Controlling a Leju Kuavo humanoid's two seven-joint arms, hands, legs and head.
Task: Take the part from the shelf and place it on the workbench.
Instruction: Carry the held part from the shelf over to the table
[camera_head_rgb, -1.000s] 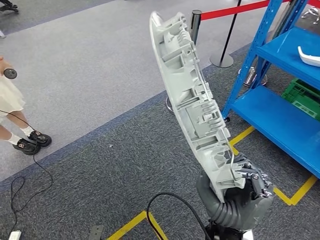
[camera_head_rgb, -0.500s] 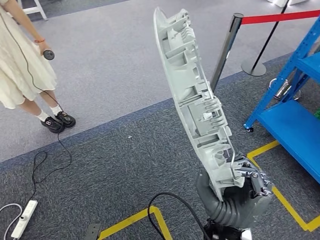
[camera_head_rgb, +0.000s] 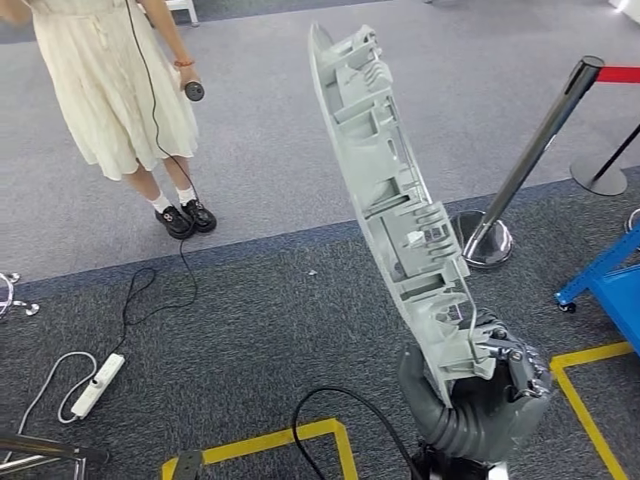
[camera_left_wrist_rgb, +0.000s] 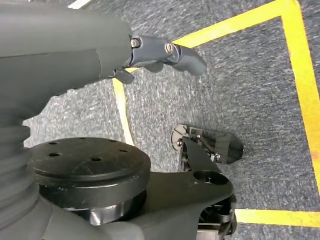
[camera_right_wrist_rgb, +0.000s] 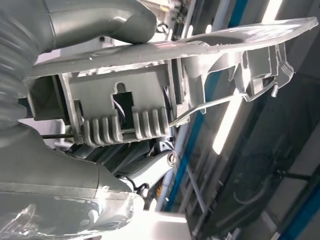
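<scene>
I am in the carrying step: the part (camera_head_rgb: 392, 200) is off the shelf and in my right hand (camera_head_rgb: 490, 390), and the counter where it must go is nowhere ahead of me, so by my reckoning the setting-down is yet to come. What I face is grey carpet floor (camera_head_rgb: 249, 330) marked with yellow tape (camera_head_rgb: 264, 440), a person (camera_head_rgb: 113, 80) standing off to my left, and a barrier post (camera_head_rgb: 528, 160) to my right with a corner of the blue shelf (camera_head_rgb: 611, 290) beyond it. The next move calls for turning toward the counter while keeping the long part from swinging into the post.

The part is a long grey moulded panel, ribbed side toward me, rising steeply from my right hand and leaning away to the left. My fingers (camera_head_rgb: 521, 360) clasp its lower end, thumb on one face, fingers on the other. My left hand (camera_left_wrist_rgb: 166, 50) hangs low over the floor, grasping nothing, one dark finger stretched out.
</scene>
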